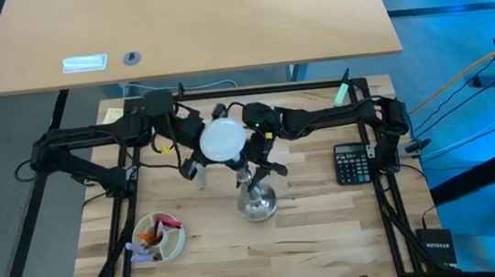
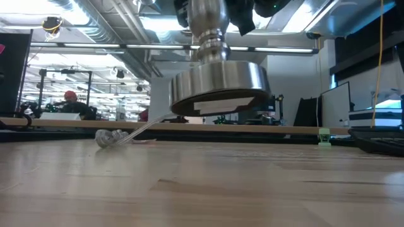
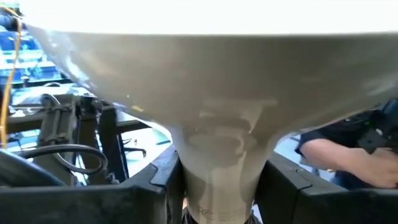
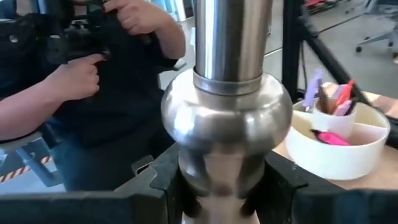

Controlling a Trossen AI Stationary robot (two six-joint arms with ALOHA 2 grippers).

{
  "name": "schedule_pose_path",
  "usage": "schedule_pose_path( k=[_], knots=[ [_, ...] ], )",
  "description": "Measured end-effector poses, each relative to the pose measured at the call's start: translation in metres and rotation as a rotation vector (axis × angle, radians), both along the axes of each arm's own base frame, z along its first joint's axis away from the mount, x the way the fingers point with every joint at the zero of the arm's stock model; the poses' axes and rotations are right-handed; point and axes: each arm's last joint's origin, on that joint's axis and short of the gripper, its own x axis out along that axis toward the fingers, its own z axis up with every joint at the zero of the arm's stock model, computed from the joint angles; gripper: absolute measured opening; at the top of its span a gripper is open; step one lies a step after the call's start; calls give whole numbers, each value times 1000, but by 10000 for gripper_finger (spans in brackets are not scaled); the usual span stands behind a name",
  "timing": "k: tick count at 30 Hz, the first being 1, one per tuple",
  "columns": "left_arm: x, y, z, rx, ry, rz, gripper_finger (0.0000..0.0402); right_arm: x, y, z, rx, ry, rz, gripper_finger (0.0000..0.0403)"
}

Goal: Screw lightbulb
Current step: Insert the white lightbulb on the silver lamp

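Table (image 1: 332, 240): light wood butcher-block top, dark frame rails along its edges. Widest bare stretch is the near half, centre to R; side edges crowded by both arm bases and cables.

L arm reaches in from the L side, R arm from the R; they meet at table centre, grippers close together, little room between them.

Silver stand (image 1: 257, 202): held off the wood. Low view shows its round foot (image 2: 218, 88) tilted, clear air under it, white label on the underside. R gripper (image 4: 221, 190) pinches the stand's stem below the bulge, one dark finger each side, pads pressed against metal.

Lightbulb (image 1: 223, 139): white, domed head up, in the air just up-left of the stand, at table centre. L gripper (image 3: 219, 186) clamps its narrow neck, fingers tight on both sides; the dome (image 3: 205, 74) fills most of the left wrist view. Cannot tell if the base touches the stand's socket.

Calculator (image 1: 353, 163): dark, R side, near the R arm's base, well apart from the stand.

White divided bowl (image 1: 159, 237): near L corner, holds pens and pink/orange bits; apart from both grippers.

Small black box (image 1: 436, 246): near R edge.

Crumpled clear wrapper (image 2: 112, 137): flat on the wood in the low view.

Person (image 4: 93, 81) in dark top at the near side of the table, hands raised.
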Motion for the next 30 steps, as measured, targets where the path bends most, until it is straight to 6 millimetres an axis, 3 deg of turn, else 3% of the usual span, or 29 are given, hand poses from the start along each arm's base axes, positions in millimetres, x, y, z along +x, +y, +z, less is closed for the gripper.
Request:
schedule_pose_path(
  k=[5, 11, 14, 30],
  knots=[
    [0, 3, 0, -54, 14, 14, 136, 1, -3, -3, -44, -14, -70, 139],
    [-6, 4, 2, -70, 37, 81, 249, 2, -4, 2, -69, -45, -134, 139],
    [-10, 3, 6, -69, 26, 94, 280, 2, -10, 3, -78, -40, -182, 139],
    [-61, 8, 20, 16, 114, 544, 291, -1, -44, 3, -92, 7, -384, 139]
  ],
)
